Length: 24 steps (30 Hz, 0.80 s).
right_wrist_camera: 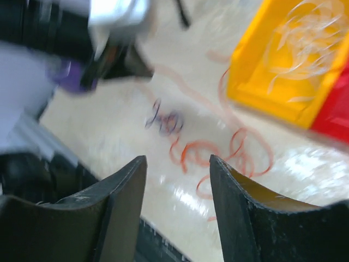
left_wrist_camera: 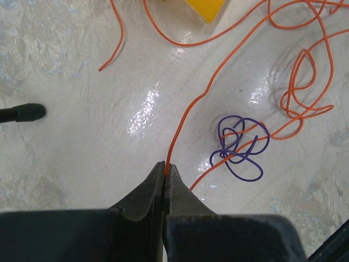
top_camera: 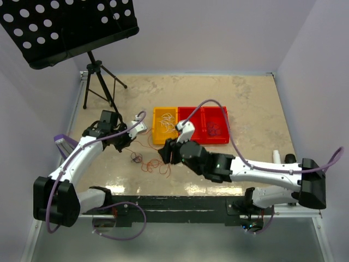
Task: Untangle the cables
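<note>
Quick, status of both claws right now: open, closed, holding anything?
Left claw: closed, pinching the red-orange cable.
Right claw: open, holding nothing.

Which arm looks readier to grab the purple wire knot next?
Probably the right: the right gripper is open and empty near the purple wire knot, while the left gripper is shut on the thin orange wire.

A marbled beige desk (top_camera: 245,103) carries a yellow bin (top_camera: 155,128) near its centre, with two red bins (top_camera: 217,141) touching it at its 3 o'clock side. At 11 o'clock a black perforated music stand (top_camera: 71,27) tops a tripod (top_camera: 99,82).
</note>
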Each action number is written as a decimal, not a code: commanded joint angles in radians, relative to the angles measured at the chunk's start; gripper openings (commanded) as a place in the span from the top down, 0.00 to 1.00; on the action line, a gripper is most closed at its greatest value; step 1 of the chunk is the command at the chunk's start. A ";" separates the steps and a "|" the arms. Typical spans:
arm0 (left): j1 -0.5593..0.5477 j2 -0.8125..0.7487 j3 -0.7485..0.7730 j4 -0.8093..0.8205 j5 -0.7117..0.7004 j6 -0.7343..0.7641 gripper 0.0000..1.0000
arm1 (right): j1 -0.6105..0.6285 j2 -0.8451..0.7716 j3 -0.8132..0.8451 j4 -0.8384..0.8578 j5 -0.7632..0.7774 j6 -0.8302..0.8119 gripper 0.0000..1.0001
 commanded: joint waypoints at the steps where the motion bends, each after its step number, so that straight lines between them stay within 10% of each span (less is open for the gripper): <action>1: 0.006 0.022 -0.007 0.041 0.027 -0.082 1.00 | 0.149 0.025 -0.090 0.200 -0.046 -0.097 0.47; 24: 0.008 0.059 -0.055 0.141 0.009 -0.164 1.00 | 0.185 0.695 0.353 0.188 -0.002 -0.025 0.43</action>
